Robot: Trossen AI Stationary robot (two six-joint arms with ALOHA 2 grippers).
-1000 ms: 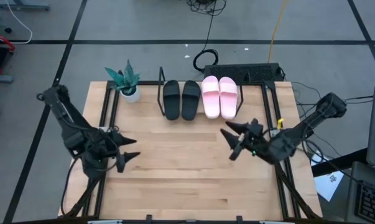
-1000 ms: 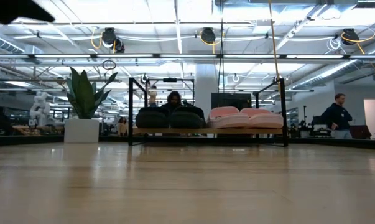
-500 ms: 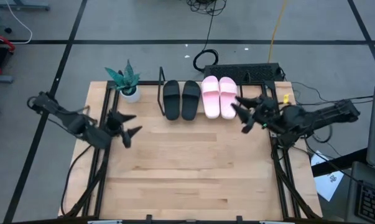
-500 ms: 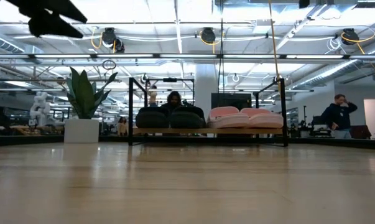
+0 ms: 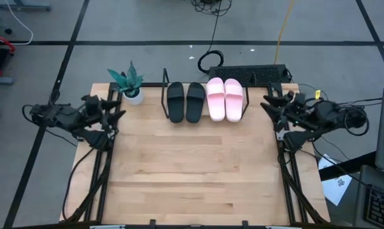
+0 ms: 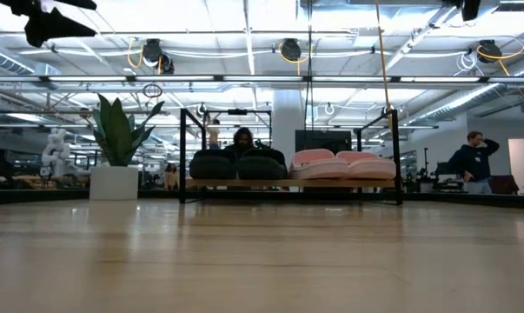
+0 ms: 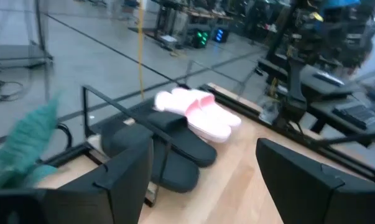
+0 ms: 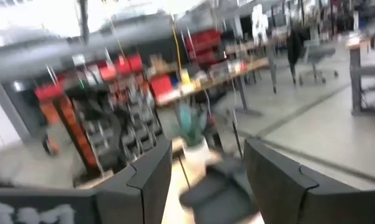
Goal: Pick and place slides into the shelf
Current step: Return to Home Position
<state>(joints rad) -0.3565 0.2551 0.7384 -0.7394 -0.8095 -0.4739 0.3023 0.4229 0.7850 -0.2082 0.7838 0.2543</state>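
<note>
Slides: four open-toe slides, each with one wide strap; a matte black pair (image 5: 185,102) and a light pink pair (image 5: 225,98).
Where: all four sit side by side on the shelf (image 6: 288,183), a light board in a thin black wire frame at the far edge of the desk (image 5: 192,172). The black pair is nearer the potted plant (image 5: 129,83), with the pink pair just beside it.
Left gripper (image 5: 112,114): at the desk's left edge near the plant; fingers spread, empty, well apart from the slides.
Right gripper (image 5: 276,117): at the desk's right edge, near the shelf's pink end; fingers spread, empty, touching no slide.
Low view only: the board stands raised above the desk, and a person (image 6: 472,161) stands in the room behind.
Left wrist view only: both pairs show past the gap between its fingers.
</note>
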